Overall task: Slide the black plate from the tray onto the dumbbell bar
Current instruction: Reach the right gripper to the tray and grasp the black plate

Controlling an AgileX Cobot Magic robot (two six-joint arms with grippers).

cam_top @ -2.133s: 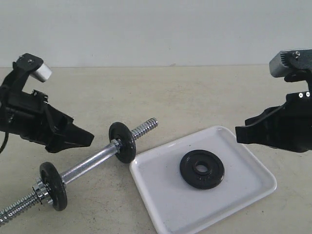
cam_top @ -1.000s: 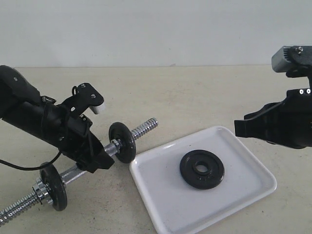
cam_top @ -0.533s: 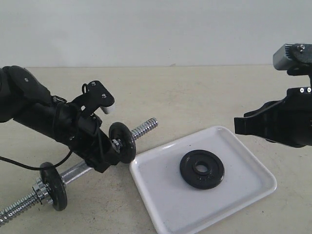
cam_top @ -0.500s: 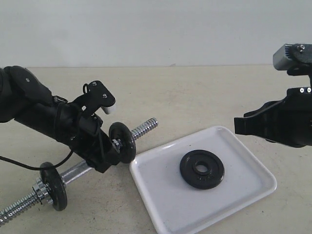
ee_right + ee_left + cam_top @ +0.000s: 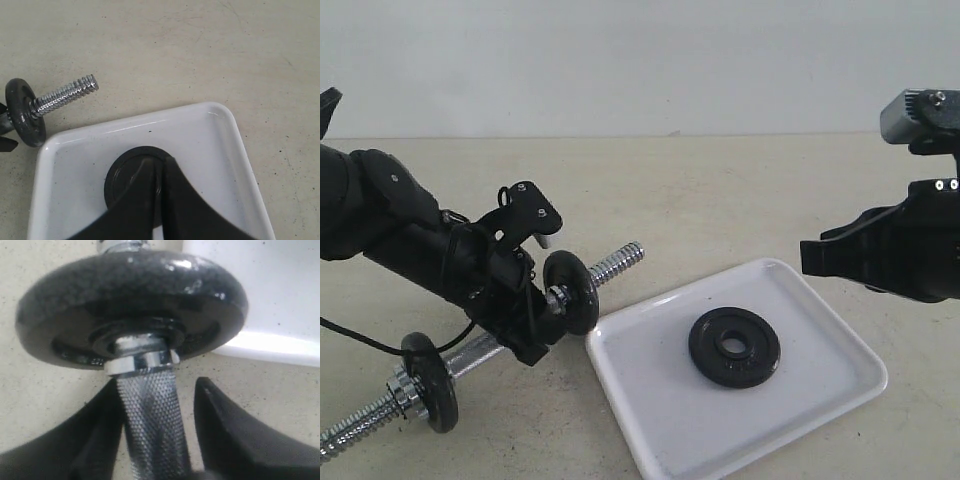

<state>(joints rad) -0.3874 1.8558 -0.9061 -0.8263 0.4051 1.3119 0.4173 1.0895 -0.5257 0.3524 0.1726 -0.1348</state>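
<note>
The step in hand appears to be securing the long chrome dumbbell bar (image 5: 480, 353), lying on the beige bench (image 5: 720, 200) at the exterior view's lower left: the left hand (image 5: 160, 387) straddles its knurled middle beside a mounted black disc (image 5: 572, 293), fingers apart, not clamped. The flat round black plate (image 5: 708, 352) lies in the glossy white rectangular tray (image 5: 650, 390), lower centre-right; the right hand (image 5: 810, 262) hovers above it, fingers together. Next, the left should close firmly, and the right must open before descending.
</note>
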